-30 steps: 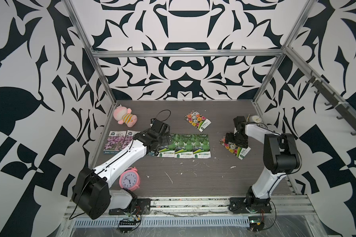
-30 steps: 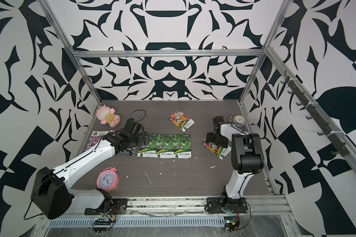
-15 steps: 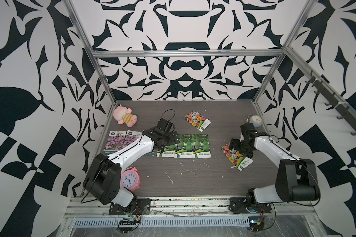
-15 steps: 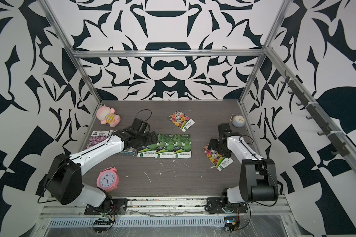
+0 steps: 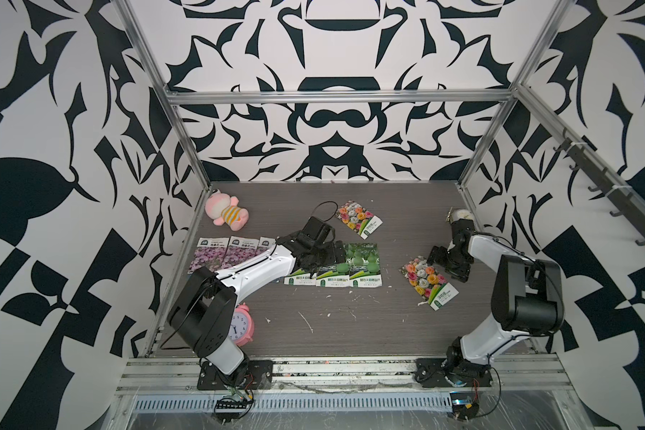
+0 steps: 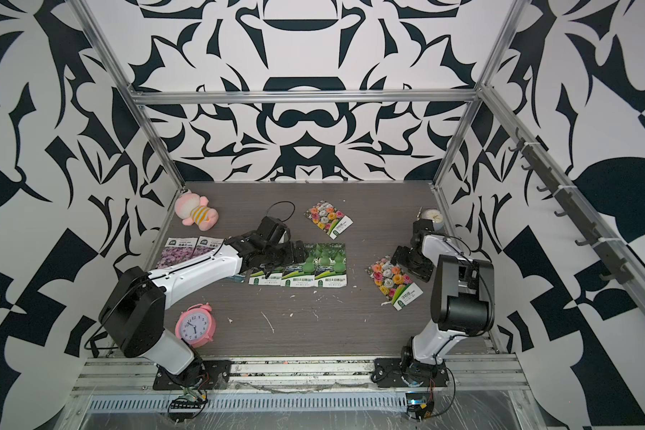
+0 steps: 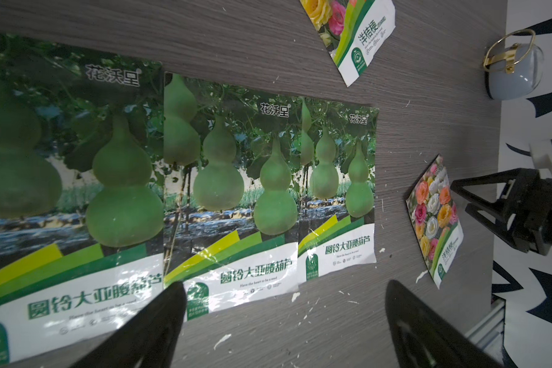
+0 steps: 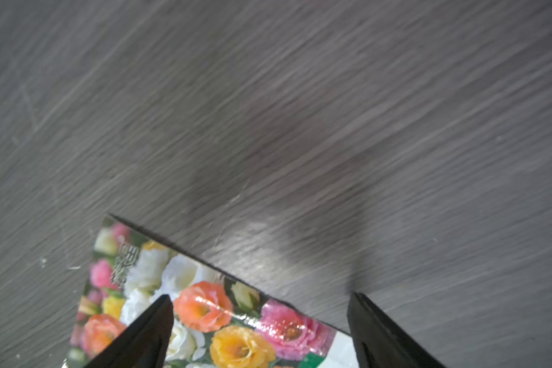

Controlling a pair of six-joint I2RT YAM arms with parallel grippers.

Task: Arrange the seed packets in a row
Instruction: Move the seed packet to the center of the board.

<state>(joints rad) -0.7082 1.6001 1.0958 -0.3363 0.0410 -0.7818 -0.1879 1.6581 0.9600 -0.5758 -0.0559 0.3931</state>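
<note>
A: Where are the seed packets (image 6: 298, 268)?
B: On the worktop (image 5: 350, 335). Three gourd packets (image 5: 332, 270) lie side by side, with the purple-flower packets (image 5: 220, 253) to their left. One bloom packet (image 5: 359, 223) lies tilted behind them, and a second bloom packet (image 5: 428, 282) is on the right.
A: And the tools?
B: The left tool (image 7: 284, 318) stands wide apart near the gourd packets. The right tool (image 8: 262, 318) is also spread, at the second bloom packet's corner, and grips nothing.

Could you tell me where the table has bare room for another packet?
Widest: the front table strip between the pink alarm clock and the nearer flower packet, before the gourd packets. Also bare along the back wall. Crowded: the middle row, where the left gripper hovers over those gourd packets.
</note>
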